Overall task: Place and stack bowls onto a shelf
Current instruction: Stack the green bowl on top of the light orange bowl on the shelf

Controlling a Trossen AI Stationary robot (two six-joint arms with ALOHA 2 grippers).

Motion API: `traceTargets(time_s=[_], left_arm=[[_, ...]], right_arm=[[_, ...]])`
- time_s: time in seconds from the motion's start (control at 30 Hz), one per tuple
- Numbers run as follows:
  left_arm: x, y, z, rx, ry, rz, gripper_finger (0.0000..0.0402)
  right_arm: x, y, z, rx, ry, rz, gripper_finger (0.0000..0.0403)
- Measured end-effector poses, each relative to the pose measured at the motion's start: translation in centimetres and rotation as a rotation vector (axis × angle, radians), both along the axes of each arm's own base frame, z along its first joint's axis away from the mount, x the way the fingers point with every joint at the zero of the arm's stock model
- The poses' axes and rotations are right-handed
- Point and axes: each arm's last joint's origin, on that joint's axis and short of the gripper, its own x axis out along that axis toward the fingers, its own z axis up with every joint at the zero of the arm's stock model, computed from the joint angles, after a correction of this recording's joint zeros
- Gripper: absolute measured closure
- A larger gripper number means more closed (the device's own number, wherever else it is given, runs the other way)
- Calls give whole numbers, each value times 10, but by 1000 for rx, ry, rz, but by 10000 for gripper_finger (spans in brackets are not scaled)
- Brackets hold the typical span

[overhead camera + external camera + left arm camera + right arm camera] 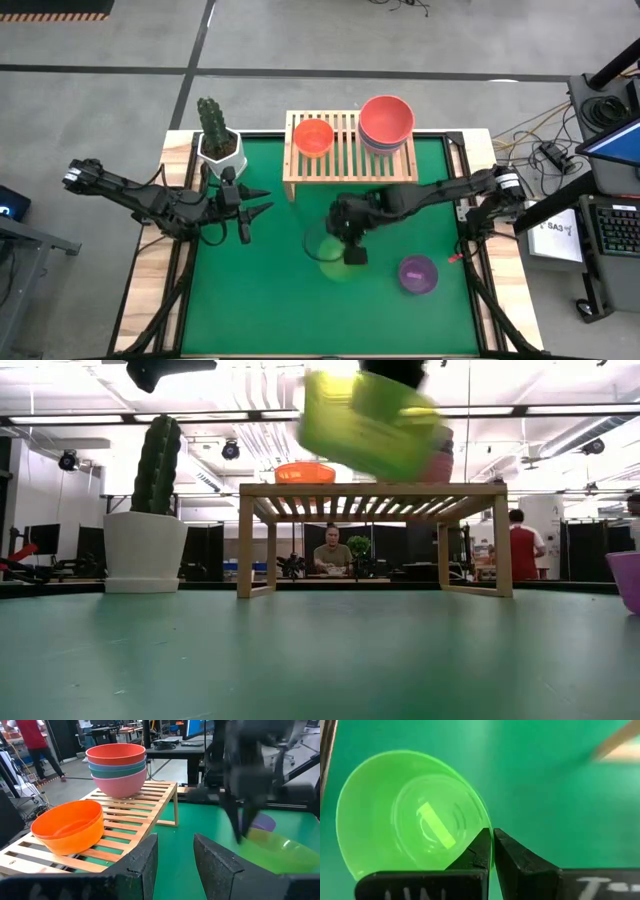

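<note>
High view: right gripper [352, 256] sits at frame centre, just below the shelf [350, 150], jaws clamped on the rim of the green bowl [328, 255]. Right wrist view confirms it: the two fingers [481, 851] pinch the bowl's thin wall, one inside, one outside. Low view has that bowl [372, 415] tilted and clear of the bench, top centre of frame, above and in front of the shelf's slats [372, 506].

Shelf is at upper centre of the high view, on the far edge of the green mat [260, 300]. On it: orange bowl [314, 137] toward its left end, and a stack of larger bowls [386, 124] at its right end, red-pink on top. Left wrist view shows the stack order: red-pink, blue, teal, pink at the bottom [119, 767].

Purple bowl [417, 273] rests on the mat, lower right of centre, near the green bowl but apart from it.

Left gripper [256, 212] hangs at left-centre, just below the white cactus pot [220, 146], jaws narrowly apart and holding nothing.

Low view background: a person seated behind the shelf, another person in red standing at the right.
</note>
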Motion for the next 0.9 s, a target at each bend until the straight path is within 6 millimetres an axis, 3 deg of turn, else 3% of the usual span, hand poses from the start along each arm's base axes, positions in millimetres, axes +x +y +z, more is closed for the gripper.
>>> traceTargets(time_s=[0.2,0.33,0.5,0.73,0.9], left_arm=[[0,0,0,-1,-2,0,293],[0,0,0,0,-2,0,293],[0,0,0,7,1,-2,293],[0,0,0,7,1,-2,293],[0,0,0,14,3,-3,293]], right_arm=[[12,-36,68,-332,-238,-100,394],[13,-70,105,-502,-366,-314,394],[6,-119,137,-534,-488,-525,394],[-6,-184,147,-324,-555,-609,394],[-5,-217,129,-311,-491,-639,394]])
